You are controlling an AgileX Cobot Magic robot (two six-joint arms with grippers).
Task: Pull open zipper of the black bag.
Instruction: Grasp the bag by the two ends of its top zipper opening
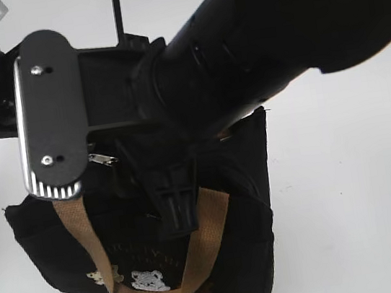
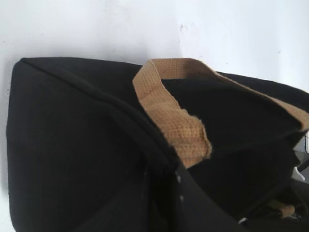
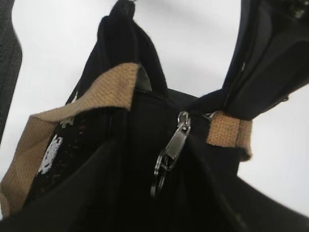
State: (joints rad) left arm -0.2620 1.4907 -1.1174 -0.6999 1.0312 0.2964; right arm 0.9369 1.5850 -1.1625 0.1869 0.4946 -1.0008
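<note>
Exterior view: the black bag (image 1: 240, 206), a boxy soft fabric tote, stands on the white tabletop (image 1: 362, 189). A tan webbing handle (image 1: 197, 263) loops down its front over small white and tan embroidered bears (image 1: 150, 279) and faint lettering. My right arm (image 1: 254, 43), thick and matte black, reaches across from the upper right and covers the bag's top. A black plate with a ribbed silver edge (image 1: 49, 116) sits at the left. A small silver clasp (image 1: 102, 158) shows just beside it.

Left wrist view: close on black woven cloth. A tan handle (image 2: 178, 123), coarse weave with a frayed end, arches over the bag's seam. My left hand is a dark blur at the bottom centre; it reads as closed together, and I cannot tell whether it pinches anything.

Right wrist view: the zipper (image 3: 171, 150) runs up the bag's top ridge, its silver metal clasp hanging slightly tilted, with a dark ring below it. My black left hand (image 3: 227, 99) is at the upper right, its tip against the fabric by the tan handle tab (image 3: 229, 133). My right hand's jaws stand partly apart; what they grip I cannot tell.
</note>
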